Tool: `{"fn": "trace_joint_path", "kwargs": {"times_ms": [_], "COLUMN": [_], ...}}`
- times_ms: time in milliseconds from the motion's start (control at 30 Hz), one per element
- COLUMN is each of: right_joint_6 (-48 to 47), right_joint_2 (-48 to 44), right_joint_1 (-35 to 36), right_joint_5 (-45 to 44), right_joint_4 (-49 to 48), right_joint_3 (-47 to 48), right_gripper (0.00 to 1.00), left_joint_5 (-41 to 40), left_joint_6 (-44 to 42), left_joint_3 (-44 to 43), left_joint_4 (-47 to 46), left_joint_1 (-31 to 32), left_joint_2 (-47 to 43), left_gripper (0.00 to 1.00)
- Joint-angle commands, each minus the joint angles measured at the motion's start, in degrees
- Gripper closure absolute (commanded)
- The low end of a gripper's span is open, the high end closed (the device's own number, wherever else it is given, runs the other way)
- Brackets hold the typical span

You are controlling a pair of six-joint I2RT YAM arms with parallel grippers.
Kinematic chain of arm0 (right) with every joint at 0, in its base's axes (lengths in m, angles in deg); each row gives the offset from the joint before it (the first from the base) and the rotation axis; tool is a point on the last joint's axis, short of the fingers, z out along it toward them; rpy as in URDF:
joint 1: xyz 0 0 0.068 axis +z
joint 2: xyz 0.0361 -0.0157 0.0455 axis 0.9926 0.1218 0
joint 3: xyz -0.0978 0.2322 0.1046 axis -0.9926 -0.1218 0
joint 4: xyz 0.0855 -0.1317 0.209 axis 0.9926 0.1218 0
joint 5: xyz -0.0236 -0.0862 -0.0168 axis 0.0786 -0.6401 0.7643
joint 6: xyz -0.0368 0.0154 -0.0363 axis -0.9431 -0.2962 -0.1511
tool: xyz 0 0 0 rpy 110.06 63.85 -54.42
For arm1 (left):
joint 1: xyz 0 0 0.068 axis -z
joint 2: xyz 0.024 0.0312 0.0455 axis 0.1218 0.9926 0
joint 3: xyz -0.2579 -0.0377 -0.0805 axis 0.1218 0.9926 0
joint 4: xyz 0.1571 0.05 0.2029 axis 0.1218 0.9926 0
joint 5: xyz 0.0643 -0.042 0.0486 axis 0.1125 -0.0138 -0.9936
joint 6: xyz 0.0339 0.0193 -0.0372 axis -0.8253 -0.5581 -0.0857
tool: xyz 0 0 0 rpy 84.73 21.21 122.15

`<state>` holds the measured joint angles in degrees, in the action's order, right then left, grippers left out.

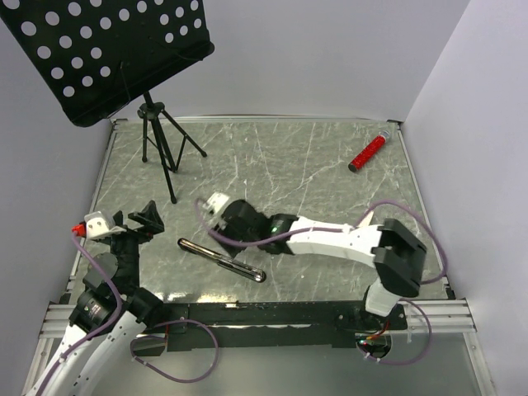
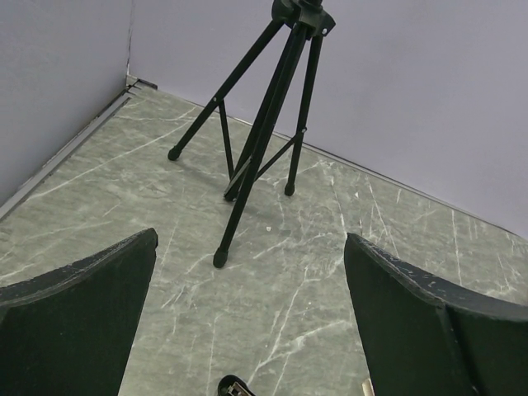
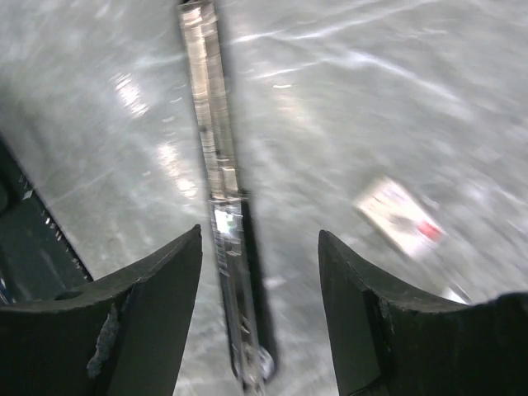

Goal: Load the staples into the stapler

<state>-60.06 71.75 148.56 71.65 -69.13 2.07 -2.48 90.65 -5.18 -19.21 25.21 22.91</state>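
Tabletop (image 1: 330, 181) from above: we are seeing the stapler (image 1: 221, 259) lying near the front edge, left of centre. Left wrist: the left gripper (image 2: 252, 243) is gaping wide, holding nothing. Right wrist: the right gripper (image 3: 260, 239) is hovering with fingers spread, gripping nothing, straddling the stapler; the staples (image 3: 398, 218) are lying near it, apart.

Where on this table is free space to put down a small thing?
Free: the wide far stretch of the table between the tripod and the red cylinder. Crowded: the near middle, where the stapler, the staples box and the right tool are close together.
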Motion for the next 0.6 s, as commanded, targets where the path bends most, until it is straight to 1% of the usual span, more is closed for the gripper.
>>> {"fn": "trace_joint_path", "kwargs": {"times_ms": [0,67,133,233,367,400,567], "right_joint_6": [9.1,11.0,13.1,14.0,14.2,14.5,15.0], "right_joint_2": [-5.2,-5.9,-6.8,-6.2,-2.1,-1.3,4.6], "right_joint_1": [-6.7,-9.2,-12.7,-15.7,-17.8,-18.1,-18.4], "right_joint_5": [-8.5,-10.0,-9.5,-9.3,-9.0,-8.7,-7.2], "right_joint_4": [12.2,16.3,17.5,19.5,20.8,21.3,21.9], "right_joint_3": [2.3,1.6,0.2,0.1,1.5,2.3,4.8], "right_gripper": [0.35,0.35,0.36,0.39,0.5,0.54,0.57], "left_joint_5": [1.0,1.4,1.6,1.7,2.4,2.7,3.3], "left_joint_6": [-1.4,-1.8,-1.9,-2.1,-2.4,-2.6,-2.7], "left_joint_3": [0.2,0.1,0.2,0.1,0.3,0.4,0.2], "left_joint_4": [-2.6,-2.7,-2.7,-2.7,-3.2,-3.3,-3.2], "left_joint_1": [-0.2,-0.1,-0.3,-0.3,-0.3,-0.3,-0.3], "left_joint_2": [0.4,0.9,1.4,1.6,1.6,1.8,2.2], "left_gripper": [0.01,0.0,0.01,0.01,0.01,0.01,0.01]}}
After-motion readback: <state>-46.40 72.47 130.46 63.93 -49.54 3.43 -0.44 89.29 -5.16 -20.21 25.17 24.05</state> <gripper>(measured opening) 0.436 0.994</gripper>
